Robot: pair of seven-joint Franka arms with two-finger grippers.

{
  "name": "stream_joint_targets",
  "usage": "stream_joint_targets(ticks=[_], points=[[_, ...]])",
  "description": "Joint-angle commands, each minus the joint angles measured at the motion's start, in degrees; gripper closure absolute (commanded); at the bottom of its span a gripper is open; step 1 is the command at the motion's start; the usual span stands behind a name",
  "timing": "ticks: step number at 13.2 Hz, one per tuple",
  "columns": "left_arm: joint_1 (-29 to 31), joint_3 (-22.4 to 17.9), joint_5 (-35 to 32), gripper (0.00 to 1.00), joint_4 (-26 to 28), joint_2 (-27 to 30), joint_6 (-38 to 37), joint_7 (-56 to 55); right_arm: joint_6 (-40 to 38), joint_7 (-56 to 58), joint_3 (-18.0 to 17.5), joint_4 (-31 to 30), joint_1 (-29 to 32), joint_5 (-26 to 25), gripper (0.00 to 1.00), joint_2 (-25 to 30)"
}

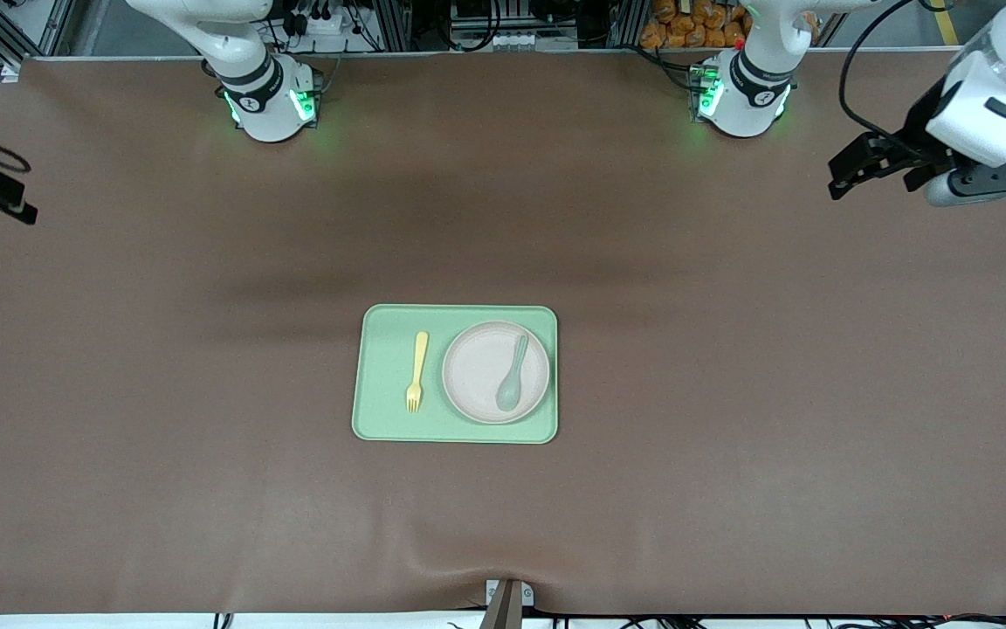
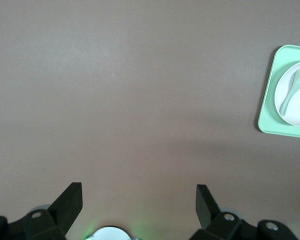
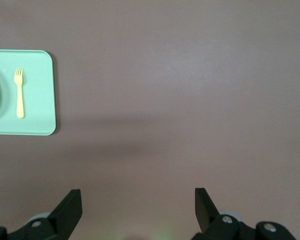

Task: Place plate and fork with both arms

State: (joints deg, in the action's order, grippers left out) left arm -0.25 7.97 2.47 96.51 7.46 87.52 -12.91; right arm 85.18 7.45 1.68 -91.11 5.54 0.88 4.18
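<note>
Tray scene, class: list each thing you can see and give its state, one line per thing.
green tray: flat on the table, holding fork and plate.
plate: flat on the tray, spoon on it.
spoon: lying on the plate.
fork: lying on the tray beside the plate, apart from it.
left gripper: open, holding nothing, over bare table.
right gripper: open, holding nothing, over bare table.

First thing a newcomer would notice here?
The rectangular pale green tray at mid-table: on it lie a small pale yellow plastic fork and, beside it toward the left arm's end, a round off-white plate with a sage-green spoon on it. The left gripper and right gripper hang open over bare brown table, well away from the tray.
</note>
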Motion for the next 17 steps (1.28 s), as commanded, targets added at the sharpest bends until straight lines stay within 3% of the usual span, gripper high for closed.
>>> stream_joint_targets(ticks=[1, 7, 17], points=[[1.0, 0.5, -2.1, 0.00, 0.3, 1.4, -1.0, 3.9, 4.6, -1.4, -1.4, -5.9, 0.8, 0.1, 0.00, 3.2], [0.9, 1.1, -4.9, 0.00, 0.1, 1.7, -1.8, 5.1, 6.2, -5.3, -1.5, -4.6, -1.7, -0.2, 0.00, 1.8], [1.0, 0.9, -4.1, 0.00, -3.1, -0.2, -1.9, 5.0, 5.7, -5.2, -1.5, -2.9, -1.8, -0.1, 0.00, 0.8]])
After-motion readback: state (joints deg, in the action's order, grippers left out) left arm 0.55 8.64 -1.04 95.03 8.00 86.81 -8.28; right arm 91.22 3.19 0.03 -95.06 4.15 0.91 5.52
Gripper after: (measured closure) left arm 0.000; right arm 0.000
